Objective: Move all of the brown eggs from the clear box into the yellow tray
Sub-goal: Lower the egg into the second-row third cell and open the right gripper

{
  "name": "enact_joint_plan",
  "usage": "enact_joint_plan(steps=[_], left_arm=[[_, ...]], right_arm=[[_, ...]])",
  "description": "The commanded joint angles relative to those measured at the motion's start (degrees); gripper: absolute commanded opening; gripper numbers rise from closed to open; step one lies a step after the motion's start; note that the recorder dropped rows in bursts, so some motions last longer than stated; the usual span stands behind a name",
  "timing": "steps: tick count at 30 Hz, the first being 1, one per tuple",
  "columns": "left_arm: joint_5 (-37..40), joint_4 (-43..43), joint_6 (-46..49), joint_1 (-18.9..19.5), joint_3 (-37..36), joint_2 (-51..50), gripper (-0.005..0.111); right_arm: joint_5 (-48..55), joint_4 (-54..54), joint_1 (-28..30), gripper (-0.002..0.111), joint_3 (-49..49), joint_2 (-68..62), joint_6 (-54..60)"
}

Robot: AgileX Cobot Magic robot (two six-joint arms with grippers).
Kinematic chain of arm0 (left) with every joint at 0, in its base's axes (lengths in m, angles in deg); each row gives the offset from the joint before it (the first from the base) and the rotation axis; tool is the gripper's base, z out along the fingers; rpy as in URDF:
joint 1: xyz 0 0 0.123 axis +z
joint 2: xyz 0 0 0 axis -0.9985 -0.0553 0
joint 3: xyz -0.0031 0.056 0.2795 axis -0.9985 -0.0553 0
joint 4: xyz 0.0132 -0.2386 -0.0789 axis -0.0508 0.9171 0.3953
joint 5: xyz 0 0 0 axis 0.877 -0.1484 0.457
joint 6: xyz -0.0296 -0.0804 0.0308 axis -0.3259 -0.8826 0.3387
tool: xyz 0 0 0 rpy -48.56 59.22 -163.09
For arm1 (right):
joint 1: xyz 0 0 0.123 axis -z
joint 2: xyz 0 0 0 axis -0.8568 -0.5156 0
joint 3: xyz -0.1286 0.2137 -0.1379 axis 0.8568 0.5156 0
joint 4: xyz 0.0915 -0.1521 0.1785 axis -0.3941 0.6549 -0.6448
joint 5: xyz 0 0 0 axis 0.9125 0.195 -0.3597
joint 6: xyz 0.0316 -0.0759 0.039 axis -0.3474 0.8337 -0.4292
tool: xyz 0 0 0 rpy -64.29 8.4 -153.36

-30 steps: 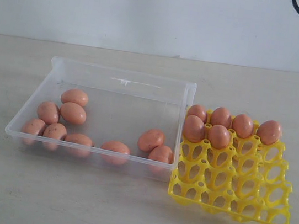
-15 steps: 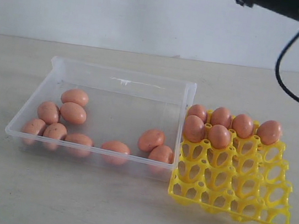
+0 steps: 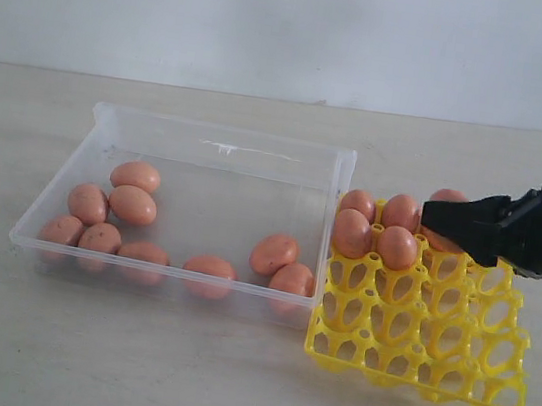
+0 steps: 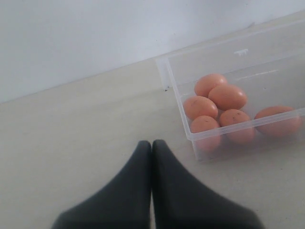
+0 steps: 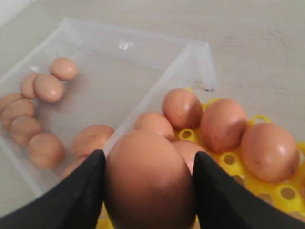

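The right gripper [image 3: 428,221] hangs over the yellow tray's [image 3: 317,331] back rows, pinching one brown egg [image 5: 147,191] across its widest part. That looks the sound hold: the shell is likely light and stiff but brittle and smooth, so a gentle squeeze at the belly suits it. The right wrist view shows this grip; from the exterior view the arm hides only part of it. Nine loose eggs [image 3: 132,205] wait in the clear box [image 3: 218,145], which touches the tray. Only the left wrist view shows the left gripper [image 4: 151,148], pressed together and empty, beyond the box's corner away from the tray.
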Motion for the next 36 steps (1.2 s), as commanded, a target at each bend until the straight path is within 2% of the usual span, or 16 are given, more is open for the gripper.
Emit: enact_joint_plan(steps=[1, 9, 14, 20, 27, 36], left_arm=[[-0.42, 0.45, 0.02, -0.19, 0.05, 0.11, -0.004], [-0.42, 0.45, 0.02, -0.19, 0.05, 0.11, -0.004], [-0.42, 0.45, 0.02, -0.19, 0.05, 0.11, -0.004], [-0.42, 0.45, 0.02, -0.19, 0.05, 0.11, -0.004], [-0.42, 0.45, 0.02, -0.19, 0.05, 0.11, -0.004], [-0.42, 0.45, 0.02, -0.19, 0.05, 0.11, -0.004]], right_arm=[[4.76, -2.04, 0.45, 0.0, 0.11, 0.33, 2.61], [6.01, -11.4, 0.45, 0.0, 0.11, -0.58, 14.74], [3.94, -11.14, 0.45, 0.0, -0.13, -6.04, 14.32], [3.86, -9.88, 0.1, 0.0, -0.13, -6.8, 14.32], [5.51, -16.69, -1.87, 0.0, -0.13, -9.21, 21.09], [3.93, -19.37, -1.87, 0.0, -0.67, -13.02, 23.0]])
